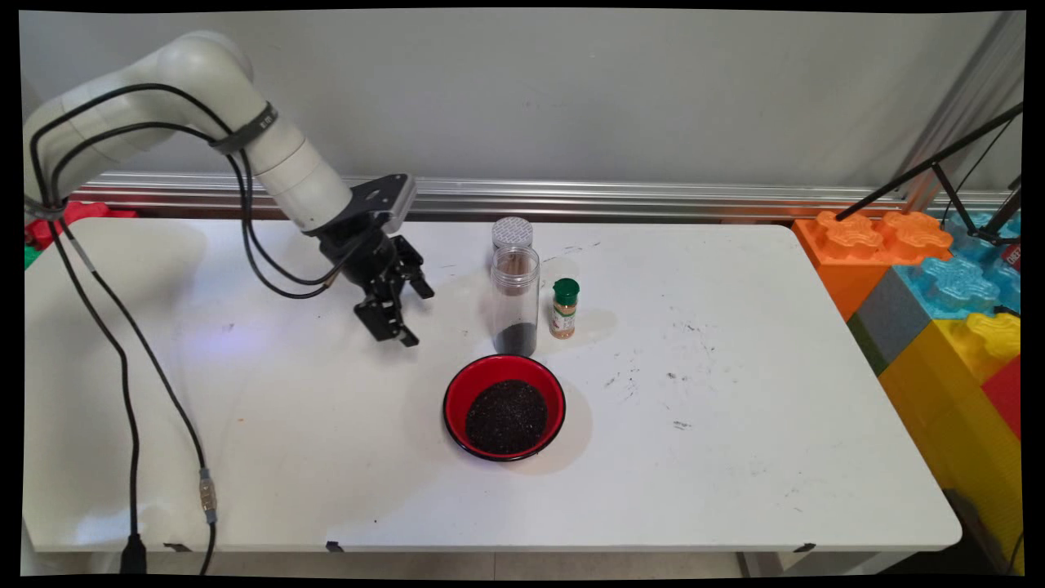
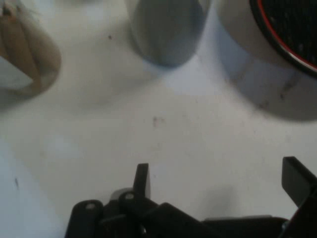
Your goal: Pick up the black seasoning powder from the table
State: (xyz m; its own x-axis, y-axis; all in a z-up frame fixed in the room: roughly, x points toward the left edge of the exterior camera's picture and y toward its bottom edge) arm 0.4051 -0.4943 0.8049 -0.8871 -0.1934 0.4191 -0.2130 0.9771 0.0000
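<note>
My black gripper point(image 1: 415, 317) hangs open over the white table point(image 1: 735, 392), left of a tall clear jar point(image 1: 515, 302) with dark seeds at its bottom. Nothing is between the fingers. Behind that jar stands a second jar with a grey lid point(image 1: 512, 233). To the right of the clear jar is a small spice bottle with a green cap point(image 1: 564, 309). A red bowl point(image 1: 504, 407) of black seeds sits in front of them. In the hand view the gripper point(image 2: 218, 178) is open above bare table, with the clear jar point(image 2: 168, 29), the bowl point(image 2: 292, 25) and a brownish jar point(image 2: 25, 59) ahead.
Large coloured toy blocks point(image 1: 939, 286) stack at the table's right end, with a black tripod leg point(image 1: 931, 167) above them. Black cables point(image 1: 131, 384) hang from the arm over the table's left side. A metal rail point(image 1: 653, 196) runs along the back edge.
</note>
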